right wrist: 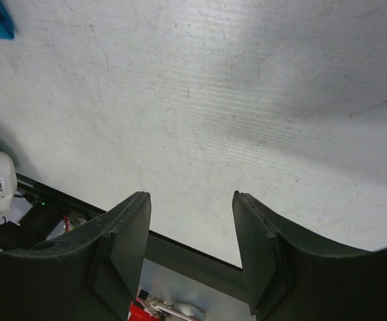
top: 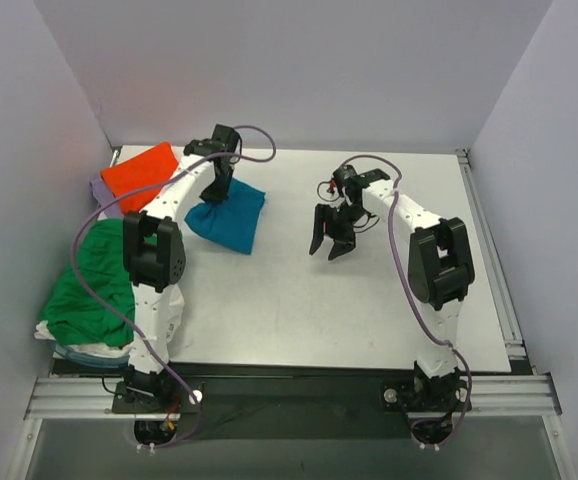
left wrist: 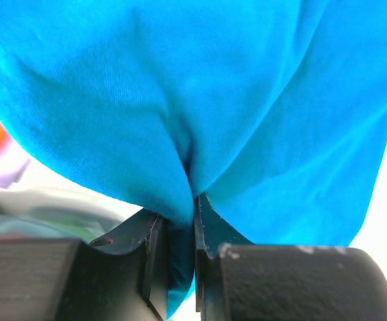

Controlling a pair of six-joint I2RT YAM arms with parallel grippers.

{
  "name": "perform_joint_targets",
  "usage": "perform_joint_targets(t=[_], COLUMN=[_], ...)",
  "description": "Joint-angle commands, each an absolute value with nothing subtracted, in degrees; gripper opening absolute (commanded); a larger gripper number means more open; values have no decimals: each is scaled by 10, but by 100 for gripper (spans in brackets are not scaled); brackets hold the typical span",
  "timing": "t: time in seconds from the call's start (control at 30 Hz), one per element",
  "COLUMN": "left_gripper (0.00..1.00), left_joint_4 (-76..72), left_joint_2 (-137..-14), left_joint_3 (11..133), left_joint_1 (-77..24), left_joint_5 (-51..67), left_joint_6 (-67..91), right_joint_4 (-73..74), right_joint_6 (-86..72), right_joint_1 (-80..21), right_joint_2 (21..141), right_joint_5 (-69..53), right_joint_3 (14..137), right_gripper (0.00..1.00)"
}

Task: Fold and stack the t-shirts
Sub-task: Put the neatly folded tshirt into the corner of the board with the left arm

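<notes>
The teal-blue t-shirt point(top: 229, 218), folded to a small bundle, hangs lifted at the back left of the table point(top: 369, 320). My left gripper point(top: 212, 200) is shut on its upper left edge; in the left wrist view the cloth point(left wrist: 200, 100) fills the frame, pinched between the fingers point(left wrist: 155, 241). The orange t-shirt point(top: 139, 172) lies folded at the far left on a lavender t-shirt point(top: 102, 190). The green t-shirt point(top: 94, 285) lies over a white t-shirt point(top: 54, 330) at the left edge. My right gripper point(top: 329, 245) is open and empty above mid-table, and it also shows in the right wrist view point(right wrist: 192, 200).
Grey walls close in the table on the left, back and right. A metal rail point(top: 289, 395) runs along the near edge by the arm bases. In the right wrist view bare table surface point(right wrist: 234, 100) lies under the open fingers, its front edge just below.
</notes>
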State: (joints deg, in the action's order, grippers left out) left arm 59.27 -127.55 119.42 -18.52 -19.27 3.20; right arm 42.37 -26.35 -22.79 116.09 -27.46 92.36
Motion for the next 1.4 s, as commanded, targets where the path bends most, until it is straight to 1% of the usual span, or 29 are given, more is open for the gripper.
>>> perform_joint_targets(t=[0.0, 0.13, 0.37, 0.43, 0.63, 0.87, 1.1, 1.13, 1.3, 1.37], left_gripper=[0, 0, 0, 0, 0, 0, 0, 0, 0, 0], left_joint_4=[620, 628, 577, 567, 548, 530, 505, 492, 475, 468], left_joint_2=[-1305, -1336, -1335, -1343, -1364, -1350, -1326, -1321, -1317, -1315], left_joint_3=[1283, 1352, 1355, 1373, 1423, 1430, 1441, 1446, 1448, 1451], left_joint_1=[-172, -161, -142, -138, -132, -106, -44, -20, -3, 26], left_joint_5=[-191, -181, -160, -161, -149, -135, -86, -71, -26, -7], left_joint_6=[3, 3, -21, -23, -17, -14, -9, -6, -3, 12], right_joint_4=[478, 511, 550, 560, 574, 573, 573, 573, 574, 573], right_joint_6=[-280, -272, -239, -233, -214, -221, -221, -218, -219, -219], right_joint_1=[-223, -221, -209, -207, -198, -198, -199, -198, -198, -198], right_joint_2=[1163, 1165, 1157, 1153, 1136, 1140, 1150, 1149, 1149, 1148], right_joint_5=[-272, -272, -265, -261, -255, -259, -262, -261, -261, -261], right_joint_3=[958, 985, 1014, 1017, 1001, 987, 998, 998, 1000, 1000], right_gripper=[52, 52, 52, 52, 52, 52, 52, 52, 53, 53])
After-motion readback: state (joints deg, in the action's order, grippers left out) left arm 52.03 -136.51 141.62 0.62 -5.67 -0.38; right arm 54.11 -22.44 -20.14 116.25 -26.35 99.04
